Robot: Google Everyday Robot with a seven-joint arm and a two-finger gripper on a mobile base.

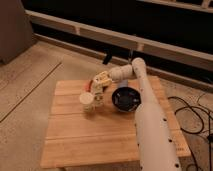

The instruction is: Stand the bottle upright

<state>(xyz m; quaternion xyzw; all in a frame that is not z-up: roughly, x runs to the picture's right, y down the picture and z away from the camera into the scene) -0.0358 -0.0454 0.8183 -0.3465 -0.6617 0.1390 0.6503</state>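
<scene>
The gripper [98, 83] is over the back left part of the wooden table [90, 140], at the end of the white arm that reaches in from the right. Just below it, a small slim whitish bottle [98, 95] with darker marks sits close against the right side of the white cup [87, 102]. It looks roughly upright. I cannot tell whether the gripper touches it. A small orange-red bit [89, 86] shows at the gripper's left.
A dark blue bowl [125, 98] stands on the table right of the bottle, under the arm. Black cables [192, 112] lie on the floor at the right. A low ledge and dark wall run behind the table.
</scene>
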